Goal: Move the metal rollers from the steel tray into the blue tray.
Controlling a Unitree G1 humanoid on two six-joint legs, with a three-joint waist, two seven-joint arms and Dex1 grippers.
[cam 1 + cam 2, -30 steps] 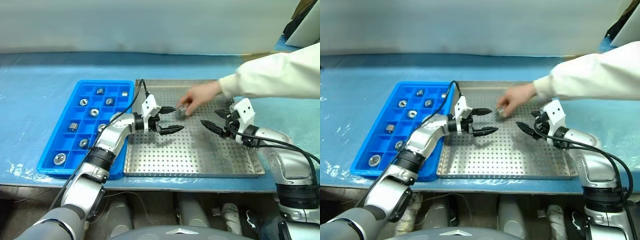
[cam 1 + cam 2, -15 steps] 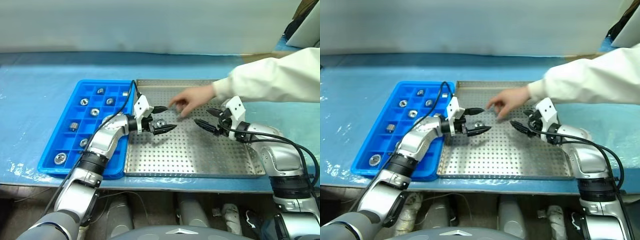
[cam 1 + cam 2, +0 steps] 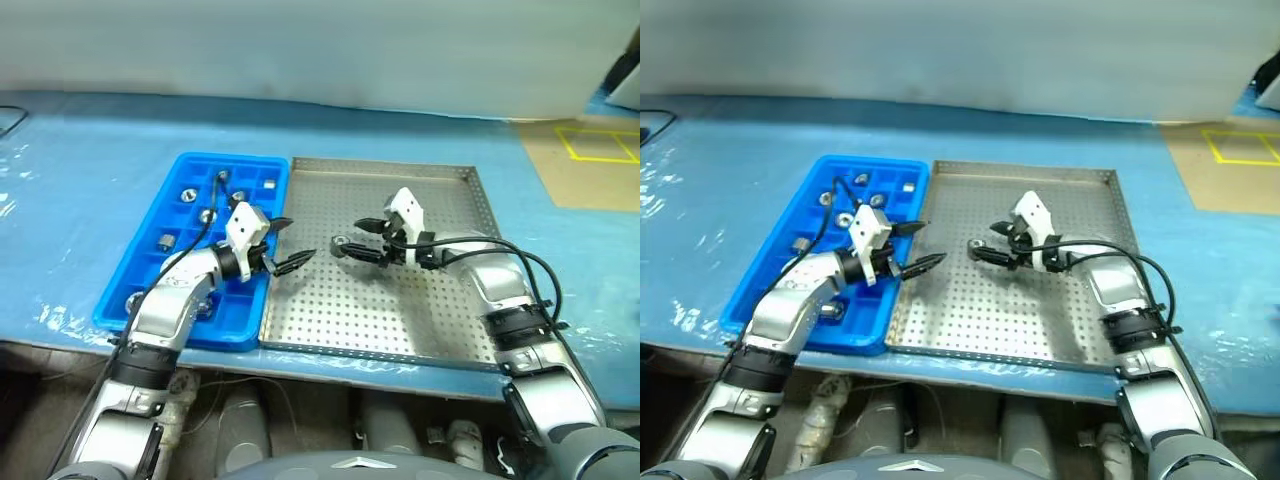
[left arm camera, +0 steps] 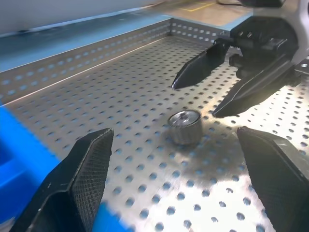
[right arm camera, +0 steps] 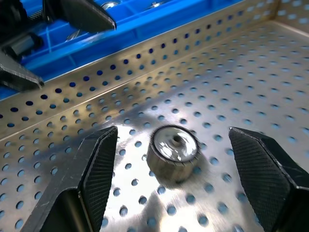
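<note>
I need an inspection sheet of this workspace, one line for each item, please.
Surface: blue sheet over the table.
Job's things: one metal roller upright on the steel tray; several rollers in the blue tray.
Clutter: nothing seen.
Grippers: left gripper open, by the trays' shared edge; right gripper open, fingers either side of the roller, apart from it.
Cables: black cable along each arm.
Surroundings: yellow tape square on brown board.

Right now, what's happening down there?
Both grippers open, left gripper, right gripper. One roller on steel tray, between right fingers. Nothing blocking.
</note>
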